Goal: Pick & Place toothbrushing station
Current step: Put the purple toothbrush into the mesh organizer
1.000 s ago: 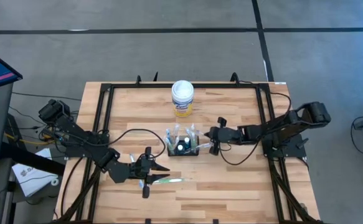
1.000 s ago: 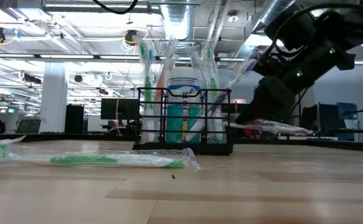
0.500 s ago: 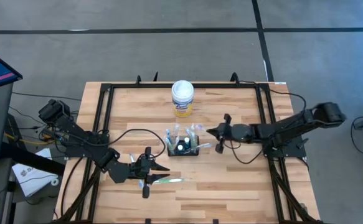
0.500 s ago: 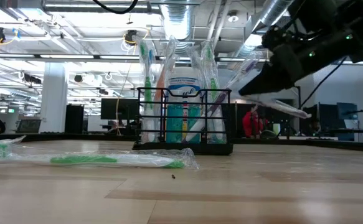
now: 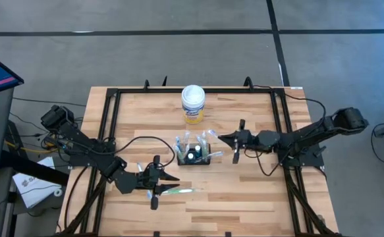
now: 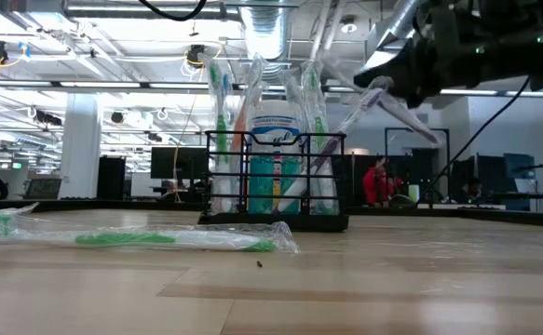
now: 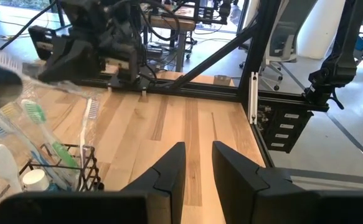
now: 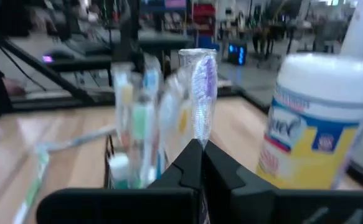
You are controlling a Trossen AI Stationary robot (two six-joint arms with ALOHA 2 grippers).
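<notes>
A: Near edge first. Wrapped green toothbrush [image 5: 177, 190] lies flat on the table [image 5: 244, 204], well below the left gripper [image 5: 168, 178]. From its wrist view the fingers [image 7: 169, 165] stand slightly apart with bare wood between them, so released, grasping nothing. Left arm raised, reaching in from the near left.

B: And the station?

A: Toothbrushing station [image 5: 194, 157], the black mesh caddy, sits mid-table, upright, already crowded with wrapped brushes and a tube. Right gripper [image 5: 222, 139] is just to its right and raised above the table; the low view shows it above the caddy's rim. Fingers clenched on a wrapped purple toothbrush [image 8: 201, 93], bristle end pointing up and toward the caddy. Right arm stretched nearly straight across from the right side. Farther back, the yellow-labelled canister [image 5: 193, 104], well clear.

B: Risks?

A: My judgement only. One: the caddy is full, so the purple brush may catch on wrappers already standing there and lever them out, or tip the light caddy. Two: the wrapper is slick, and the brush could swivel in the clenched tips, missing the opening. Three: with the arm so extended, a small wrist error becomes a big tip error. Four: the green brush below the left gripper may skid away when gripped.
</notes>
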